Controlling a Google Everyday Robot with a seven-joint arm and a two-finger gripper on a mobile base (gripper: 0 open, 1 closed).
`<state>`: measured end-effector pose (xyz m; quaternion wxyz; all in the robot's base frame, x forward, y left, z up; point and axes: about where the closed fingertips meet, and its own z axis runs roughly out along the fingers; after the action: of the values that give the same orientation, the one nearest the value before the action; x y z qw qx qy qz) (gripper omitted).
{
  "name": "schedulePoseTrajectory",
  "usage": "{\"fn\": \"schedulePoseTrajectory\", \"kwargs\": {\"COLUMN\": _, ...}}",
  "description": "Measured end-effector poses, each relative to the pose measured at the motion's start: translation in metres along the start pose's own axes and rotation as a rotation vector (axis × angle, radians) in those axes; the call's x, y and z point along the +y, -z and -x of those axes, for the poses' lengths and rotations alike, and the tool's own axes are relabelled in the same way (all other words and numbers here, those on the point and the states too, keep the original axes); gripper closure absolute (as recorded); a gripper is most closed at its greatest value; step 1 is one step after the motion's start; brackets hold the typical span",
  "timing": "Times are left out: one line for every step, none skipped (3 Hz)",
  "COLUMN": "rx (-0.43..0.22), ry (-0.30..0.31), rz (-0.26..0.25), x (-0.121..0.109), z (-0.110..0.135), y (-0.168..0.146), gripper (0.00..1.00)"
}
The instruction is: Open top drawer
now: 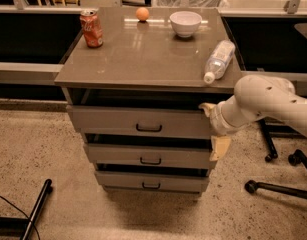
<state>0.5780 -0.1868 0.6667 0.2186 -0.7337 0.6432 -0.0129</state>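
Three drawers below the worktop point(143, 54). Top drawer point(113, 121) sits just under it, front slightly forward, dark gap above. Hand point(214, 128) at that drawer's right end, fingers point(220, 148) spread: one at the top corner, one below the bottom edge. Bottle point(219, 60) lies on the worktop nearby.

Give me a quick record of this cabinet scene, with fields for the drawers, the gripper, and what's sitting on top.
top drawer: dark gap above its front; interior not visible
handle: small dark bar, centred, nothing touching it
gripper: at the top drawer's right end, away from the handle
lower drawers: middle drawer, bottom drawer
cabinet top: red soda can back left; orange and white bowl at back; plastic bottle on its side, right edge
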Motion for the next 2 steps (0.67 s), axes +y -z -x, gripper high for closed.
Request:
{"fn": "schedulePoseTrajectory", "kwargs": {"rx": -0.002, "ry": 0.007, "rz": 0.026, "x": -0.0005, "z": 0.0030, "y": -0.0126, "gripper": 0.00}}
{"fn": "schedulePoseTrajectory", "kwargs": {"rx": 0.000, "ry": -0.005, "rz": 0.043, "x": -0.0011, "z": 0.0007, "y": -0.0190, "gripper": 0.12}}
